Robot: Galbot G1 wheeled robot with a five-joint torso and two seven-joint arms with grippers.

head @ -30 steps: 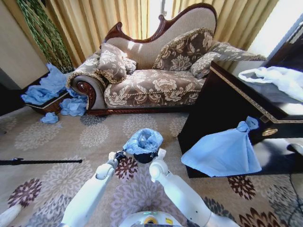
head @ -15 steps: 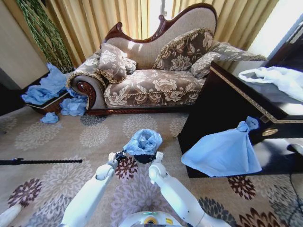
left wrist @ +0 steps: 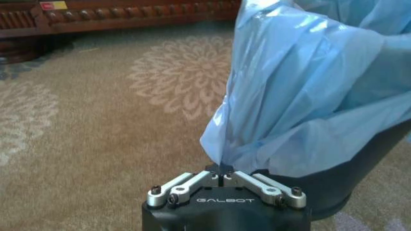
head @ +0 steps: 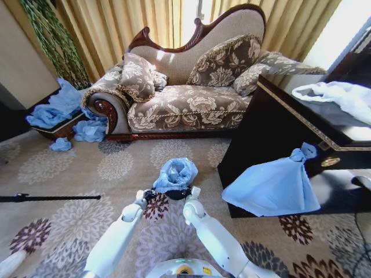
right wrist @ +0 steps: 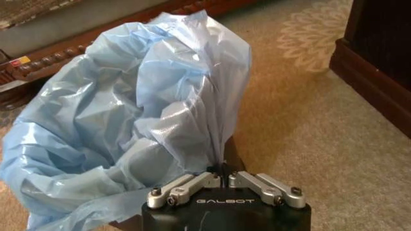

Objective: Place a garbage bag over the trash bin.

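**Blue film pinched at both edges over the bin**

Thin plastic is clamped on each side: our left gripper point(left wrist: 222, 174) and right gripper point(right wrist: 224, 174) are both clenched on the garbage bag point(head: 175, 172), which sits bunched on top of the trash bin point(left wrist: 334, 180). Risk: we judge the film may tear or slip free under uneven pulling. Beyond, the knotted blue bag point(head: 273, 186) leans on the dark cabinet point(head: 272, 124); the sofa point(head: 185, 92) stands farther back, clear.

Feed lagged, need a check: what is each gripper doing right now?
Left gripper: jaws shut on the garbage bag edge, beside the trash bin.
Right gripper: jaws shut on the garbage bag's other edge.
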